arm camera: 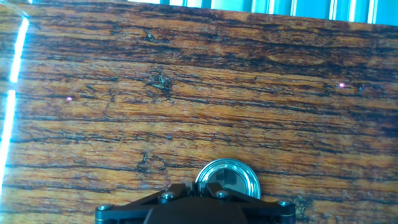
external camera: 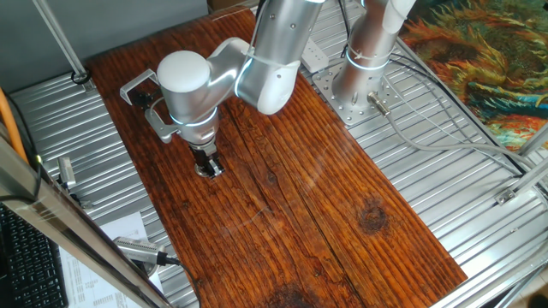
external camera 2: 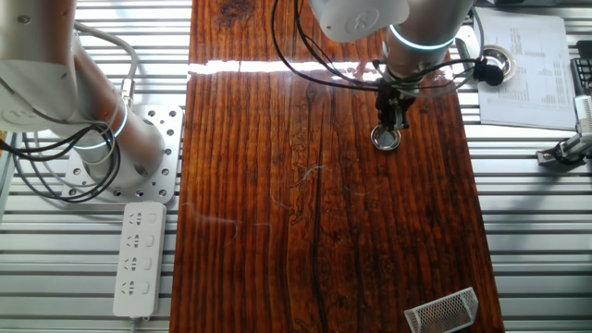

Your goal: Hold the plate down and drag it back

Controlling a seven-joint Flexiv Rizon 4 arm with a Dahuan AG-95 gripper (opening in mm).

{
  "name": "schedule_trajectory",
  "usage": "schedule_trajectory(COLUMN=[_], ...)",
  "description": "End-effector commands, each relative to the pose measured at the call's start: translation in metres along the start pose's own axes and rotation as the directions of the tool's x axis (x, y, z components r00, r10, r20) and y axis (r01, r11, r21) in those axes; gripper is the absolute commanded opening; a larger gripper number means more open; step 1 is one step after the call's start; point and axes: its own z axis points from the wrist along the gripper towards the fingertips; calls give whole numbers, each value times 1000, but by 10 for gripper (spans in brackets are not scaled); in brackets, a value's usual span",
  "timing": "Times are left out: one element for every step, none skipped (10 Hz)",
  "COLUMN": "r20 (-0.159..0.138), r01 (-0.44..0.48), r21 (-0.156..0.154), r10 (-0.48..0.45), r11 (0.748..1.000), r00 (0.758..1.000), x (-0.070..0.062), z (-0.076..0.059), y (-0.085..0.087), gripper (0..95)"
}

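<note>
You are looking at a silver-grey arm (external camera: 274,51) with rounded white joint caps, cyan rings glowing at its joints. Black cables (external camera 2: 314,65) are trailing above the small black pincer (external camera 2: 392,118), screws showing on its housing.

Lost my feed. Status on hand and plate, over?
Hand down on the plate, fingers together. Plate flat on the wooden board, nearer one long side. Nothing in its path.

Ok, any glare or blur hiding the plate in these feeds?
Other fixed view: a bright glare band crosses the wooden board behind the gripper, clear of the plate. Hand view: glare streaks at left; plate sharp, partly covered. One fixed view: plate largely hidden under the gripper.
</note>
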Motion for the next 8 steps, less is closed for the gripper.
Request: schedule_trajectory(r20=[2, -2, -1, 3, 4, 4, 6, 8], r01=[14, 14, 10, 11, 12, 17, 20, 15], r21=[-7, -7, -7, -6, -9, -17, -32, -42], r10=[-14, -14, -10, -11, -12, -17, -19, -15], r11=[1000, 1000, 1000, 1000, 1000, 1000, 999, 999], r00=[1000, 1000, 1000, 1000, 1000, 1000, 1000, 1000], x=[0, 0, 0, 0, 0, 0, 0, 0], z=[-1, -1, -1, -1, -1, -1, -1, -1], y=[0, 0, 0, 0, 0, 0, 0, 0], gripper=[0, 0, 0, 0, 0, 0, 0, 0])
